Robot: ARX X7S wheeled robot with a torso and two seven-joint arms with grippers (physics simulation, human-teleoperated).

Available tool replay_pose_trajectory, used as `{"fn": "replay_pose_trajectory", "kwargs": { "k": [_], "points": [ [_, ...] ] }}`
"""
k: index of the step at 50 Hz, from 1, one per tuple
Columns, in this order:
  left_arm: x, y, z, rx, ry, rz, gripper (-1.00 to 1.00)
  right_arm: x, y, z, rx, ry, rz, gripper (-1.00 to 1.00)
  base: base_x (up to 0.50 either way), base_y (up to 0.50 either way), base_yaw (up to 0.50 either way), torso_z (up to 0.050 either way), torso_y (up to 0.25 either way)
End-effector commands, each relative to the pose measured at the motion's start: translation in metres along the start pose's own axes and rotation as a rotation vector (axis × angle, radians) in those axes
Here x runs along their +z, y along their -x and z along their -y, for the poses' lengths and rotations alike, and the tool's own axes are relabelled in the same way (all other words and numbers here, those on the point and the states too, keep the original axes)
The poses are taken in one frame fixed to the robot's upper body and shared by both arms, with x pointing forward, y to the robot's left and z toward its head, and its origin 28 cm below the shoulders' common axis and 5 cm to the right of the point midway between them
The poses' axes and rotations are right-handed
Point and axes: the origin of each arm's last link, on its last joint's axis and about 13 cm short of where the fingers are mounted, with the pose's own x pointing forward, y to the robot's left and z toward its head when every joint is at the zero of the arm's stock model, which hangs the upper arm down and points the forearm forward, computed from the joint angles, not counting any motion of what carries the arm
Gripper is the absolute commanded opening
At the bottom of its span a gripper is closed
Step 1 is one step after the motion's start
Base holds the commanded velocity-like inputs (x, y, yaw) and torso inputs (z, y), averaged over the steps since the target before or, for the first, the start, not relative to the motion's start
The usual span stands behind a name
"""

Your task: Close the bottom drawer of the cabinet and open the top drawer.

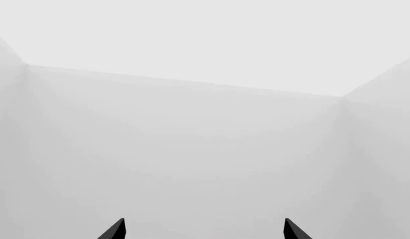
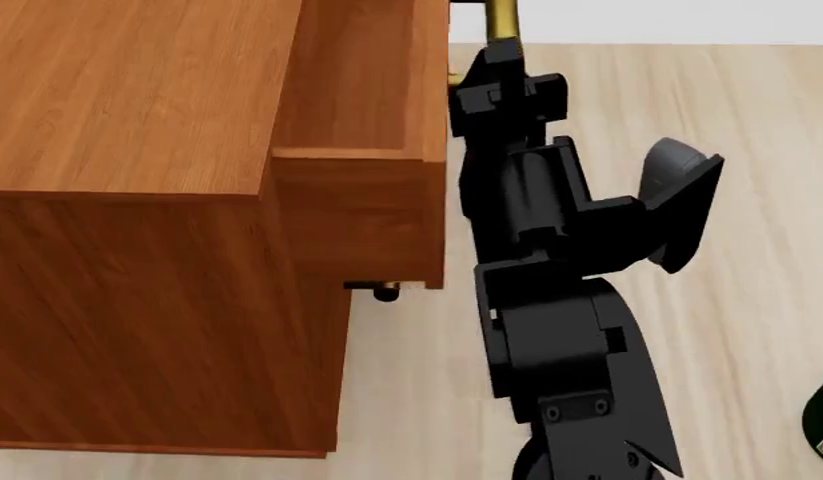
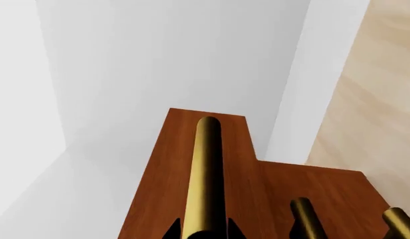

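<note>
— Top drawer [image 2: 364, 110]? 
— Pulled out from the cabinet [image 2: 131, 250], front face past the cabinet's side in the head view. Brass bar handle [image 3: 203, 179] lengthwise between the right gripper's [image 3: 201, 230] fingertips, closed around it.
— Lower drawers?
— Two more brass handles beside it in the right wrist view, set further back.
— Left gripper [image 1: 205, 230]?
— Spread wide, tips apart, facing only pale walls. Gripping nothing.
— Around the cabinet?
— Pale wood floor [image 2: 758, 120].
</note>
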Motion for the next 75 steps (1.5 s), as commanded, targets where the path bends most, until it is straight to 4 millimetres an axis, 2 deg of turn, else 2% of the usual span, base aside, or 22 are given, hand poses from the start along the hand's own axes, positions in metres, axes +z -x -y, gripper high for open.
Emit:
{"fn": "replay_pose_trajectory", "kwargs": {
  "k": [1, 24, 55, 56, 75],
  "points": [
    [0.001, 0.0, 0.001, -0.001, 0.003, 0.001, 1.0, 0.008, 0.02, -0.029, 0.223, 0.043, 0.056, -1.0, -0.01, 0.0, -0.01, 0.01, 0.011],
    [-0.001, -0.001, 0.001, -0.005, 0.003, -0.001, 1.0, 0.021, 0.027, -0.03, 0.229, 0.038, 0.14, -1.0, -0.01, 0.0, -0.01, 0.0, 0.005],
    [-0.001, 0.001, -0.001, 0.002, 0.003, 0.001, 1.0, 0.018, 0.025, -0.027, 0.224, 0.035, 0.139, -1.0, -0.01, 0.0, -0.01, 0.0, 0.005],
    [-0.001, 0.001, -0.001, 0.001, 0.004, 0.0, 1.0, 0.019, 0.025, -0.027, 0.225, 0.035, 0.139, 1.0, -0.02, 0.0, 0.0, 0.0, 0.0],
    [-0.003, -0.001, 0.0, -0.002, 0.006, -0.001, 1.0, 0.02, 0.025, -0.023, 0.216, 0.027, 0.147, 1.0, 0.0, 0.0, 0.0, 0.001, 0.004]
  ]
}}
